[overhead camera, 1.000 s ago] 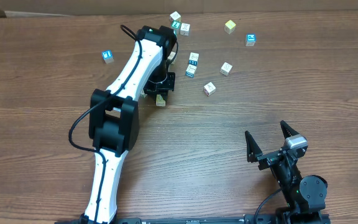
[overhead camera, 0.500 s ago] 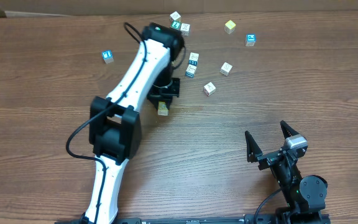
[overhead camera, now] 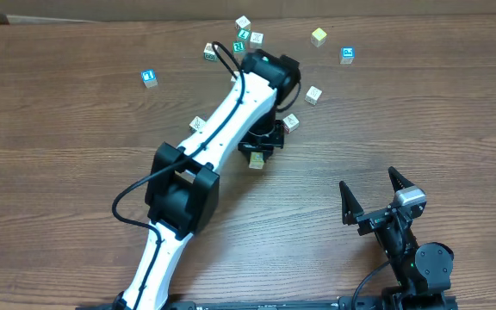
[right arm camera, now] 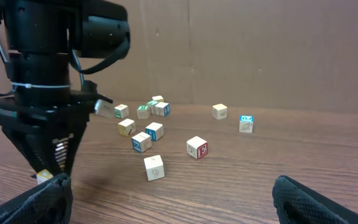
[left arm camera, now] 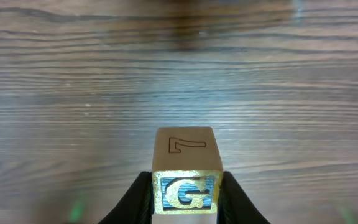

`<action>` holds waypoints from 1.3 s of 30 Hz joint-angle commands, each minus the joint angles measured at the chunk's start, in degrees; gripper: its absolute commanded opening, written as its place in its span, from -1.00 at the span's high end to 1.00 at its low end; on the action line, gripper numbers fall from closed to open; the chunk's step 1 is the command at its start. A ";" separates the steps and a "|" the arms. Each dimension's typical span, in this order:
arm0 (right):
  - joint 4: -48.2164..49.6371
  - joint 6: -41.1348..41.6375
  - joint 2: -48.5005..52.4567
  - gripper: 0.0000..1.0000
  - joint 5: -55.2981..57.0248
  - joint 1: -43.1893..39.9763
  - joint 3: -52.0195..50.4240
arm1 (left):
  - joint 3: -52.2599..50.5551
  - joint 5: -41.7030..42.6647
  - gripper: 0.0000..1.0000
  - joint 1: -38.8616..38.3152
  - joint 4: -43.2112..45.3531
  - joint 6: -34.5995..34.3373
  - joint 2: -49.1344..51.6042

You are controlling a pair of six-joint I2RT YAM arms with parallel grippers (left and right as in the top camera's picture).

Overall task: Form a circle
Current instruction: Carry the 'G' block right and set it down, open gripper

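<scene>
No closed circle shows yet, only loose pieces of one. A pale yellow wooden cube (left arm camera: 186, 148), with a 7 outlined on top and a blue-and-gold G on the near face, is pinched in the narrow jaws of the left gripper (left arm camera: 187, 198). The black fingers (left arm camera: 140, 194) lie flat on opposite side faces, so the grip looks square and centred, probably so the cube goes down without twisting. My read is that it is being carried to its slot in the ring. Just beyond the held cube and to its right lies a whitish printed cube (overhead camera: 290, 122), with a second whitish cube (overhead camera: 313, 95) further out the same way. A third whitish cube (overhead camera: 197, 124) is on the held cube's left, past the white left arm (overhead camera: 222, 120). These look like the ring members, well apart with the gaps open. Much farther from the held cube are a pale green-yellow cube (overhead camera: 319, 35), one blue-faced cube (overhead camera: 347, 55), another blue-faced cube (overhead camera: 149, 77) and a bunch of green-marked cubes (overhead camera: 246, 33), likely not ring pieces. The right gripper (overhead camera: 368, 182) sits well apart from the held cube, toward the robot, with its jaws spread wide and empty, likely parked out of the way. In the overhead view the arm covers the table right behind the held cube; the right wrist view shows a pair of blue-sided cubes (right arm camera: 143, 142) there. I cannot tell whether the held cube touches the brown wood-grain table (overhead camera: 76, 189) or hangs just above it, because the left wrist view cuts off its bottom. The print on the whitish cubes is too small to read.
</scene>
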 commanded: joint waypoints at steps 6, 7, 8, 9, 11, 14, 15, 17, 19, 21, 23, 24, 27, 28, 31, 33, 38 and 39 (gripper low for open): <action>0.31 -0.04 -0.57 -1.00 0.15 0.33 -0.59 | 0.09 -7.26 0.61 -3.63 1.01 -10.93 -1.09; 0.28 -0.07 -0.57 -1.00 0.15 0.33 -0.59 | 0.09 -8.11 0.60 -3.63 1.05 -11.58 -1.07; 0.31 -0.07 -0.57 -1.00 0.15 0.33 -0.59 | 0.09 -9.16 0.60 -3.61 1.05 -12.48 -1.07; 0.31 -0.04 -0.57 -1.00 0.15 0.33 -0.59 | 0.07 -9.66 0.61 -3.61 1.11 -12.76 -1.07; 0.31 -0.07 -0.57 -1.00 0.15 0.33 -0.59 | -0.17 -10.64 0.62 -3.61 1.38 -12.74 -1.07; 0.31 -0.07 -0.57 -1.00 0.15 0.33 -0.59 | -1.46 -11.30 0.61 -3.58 1.77 -12.74 -1.07; 0.31 -0.07 -0.57 -1.00 0.15 0.33 -0.59 | -2.27 -11.30 0.61 -3.58 2.08 -12.76 -1.07; 0.31 -0.07 -0.57 -1.00 0.15 0.33 -0.59 | -4.15 -11.28 0.61 -3.58 2.62 -12.76 -1.07; 0.28 -0.07 -0.57 -1.00 0.15 0.33 -0.59 | -6.32 -11.39 0.61 -3.58 3.54 -12.76 -1.07; 0.31 -0.07 -0.57 -1.00 0.15 0.33 -0.59 | -8.70 -11.56 0.61 -3.48 4.96 -12.76 -1.07; 0.31 -0.07 -0.57 -1.00 0.15 0.33 -0.59 | -10.97 -11.56 0.62 -3.19 6.93 -12.76 -1.07; 0.28 -0.04 -0.57 -1.00 0.15 0.33 -0.59 | -12.11 -11.56 0.62 -2.99 8.13 -12.74 -1.07; 0.31 -0.07 -0.57 -1.00 0.15 0.33 -0.59 | -14.08 -11.52 0.62 -2.27 10.38 -12.74 -1.07; 0.31 -0.07 -0.57 -1.00 0.15 0.33 -0.59 | -14.36 -11.52 0.62 -1.92 10.82 -12.72 -1.07; 0.28 -0.07 -0.57 -1.00 0.15 0.33 -0.59 | -14.38 -11.45 0.60 -0.74 11.08 -12.72 -1.07; 0.28 -0.07 -0.57 -1.00 0.15 0.33 -0.59 | -14.38 -11.47 0.58 0.02 11.13 -12.70 -1.07; 0.31 -0.04 -0.57 -1.00 0.15 0.33 -0.59 | -14.49 -9.42 0.54 1.01 12.98 -8.85 -1.07; 0.31 -0.04 -0.57 -1.00 0.15 0.33 -0.59 | -14.49 -8.72 0.53 1.01 13.53 -7.54 -1.07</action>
